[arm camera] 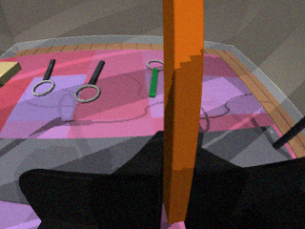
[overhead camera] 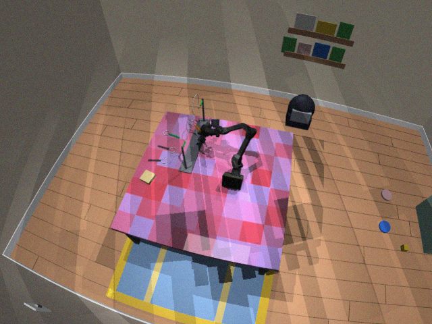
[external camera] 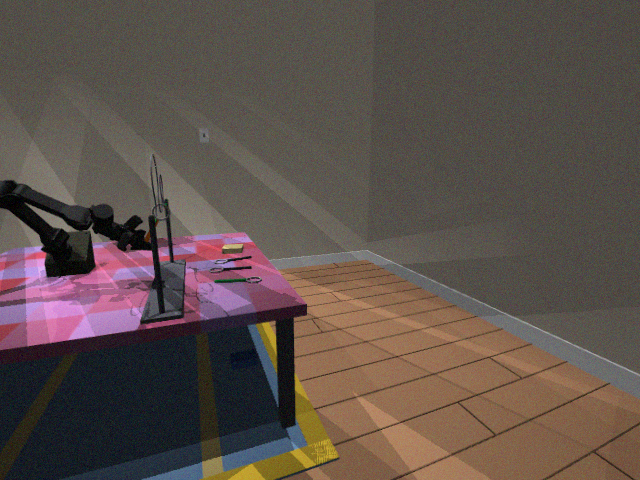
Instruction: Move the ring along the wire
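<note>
My gripper (overhead camera: 199, 132) (external camera: 147, 242) (arm camera: 166, 136) is shut on the orange handle (overhead camera: 198, 128) (external camera: 147, 237) (arm camera: 183, 48), which points up from the fingers. The ring is small at the handle's upper end in the exterior view, around or beside the grey wire (external camera: 151, 173); contact is too small to tell. It is out of the wrist view. The ring is between the far post (overhead camera: 203, 111) and the near post (overhead camera: 183, 158) in the top view, nearer the far one. Green wire parts (overhead camera: 201, 102) (overhead camera: 183, 143) are beside both posts.
The posts stand on a grey base (overhead camera: 190, 158) (external camera: 173, 294). Beyond it lie a green-handled ring (overhead camera: 173, 135) (external camera: 232, 280) (arm camera: 153, 83), two black-handled rings and a pale yellow block (overhead camera: 147, 177) (external camera: 232, 249) (arm camera: 7, 72). The wire arches high between the posts.
</note>
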Action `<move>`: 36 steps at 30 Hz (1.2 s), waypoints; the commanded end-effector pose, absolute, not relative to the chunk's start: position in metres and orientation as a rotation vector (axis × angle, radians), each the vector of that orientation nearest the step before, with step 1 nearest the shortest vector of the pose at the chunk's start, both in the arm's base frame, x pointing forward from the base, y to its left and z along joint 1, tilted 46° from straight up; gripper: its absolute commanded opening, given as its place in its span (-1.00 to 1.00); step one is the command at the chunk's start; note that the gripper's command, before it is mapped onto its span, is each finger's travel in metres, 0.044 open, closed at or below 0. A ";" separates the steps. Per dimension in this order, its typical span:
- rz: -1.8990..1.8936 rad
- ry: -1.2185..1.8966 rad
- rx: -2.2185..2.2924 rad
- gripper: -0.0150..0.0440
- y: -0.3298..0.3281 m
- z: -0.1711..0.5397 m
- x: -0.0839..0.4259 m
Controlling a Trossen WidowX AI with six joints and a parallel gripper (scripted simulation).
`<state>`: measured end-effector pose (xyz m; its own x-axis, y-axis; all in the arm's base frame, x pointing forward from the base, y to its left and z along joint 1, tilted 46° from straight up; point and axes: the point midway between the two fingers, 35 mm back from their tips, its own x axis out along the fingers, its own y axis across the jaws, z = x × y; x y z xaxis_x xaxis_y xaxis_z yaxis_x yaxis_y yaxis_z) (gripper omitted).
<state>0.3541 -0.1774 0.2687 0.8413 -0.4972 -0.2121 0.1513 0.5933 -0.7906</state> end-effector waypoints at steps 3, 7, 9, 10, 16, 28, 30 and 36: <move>-0.382 0.444 -0.828 -1.00 -0.170 0.262 0.355; -0.378 0.446 -0.815 -1.00 -0.167 0.257 0.355; -0.376 0.446 -0.809 -1.00 -0.165 0.256 0.355; -0.376 0.447 -0.806 -1.00 -0.164 0.255 0.355; -0.371 0.448 -0.787 -1.00 -0.158 0.248 0.356; -0.349 0.457 -0.703 -1.00 -0.143 0.233 0.357; -0.343 0.459 -0.681 -1.00 -0.139 0.229 0.357; -0.321 0.467 -0.597 -1.00 -0.127 0.220 0.358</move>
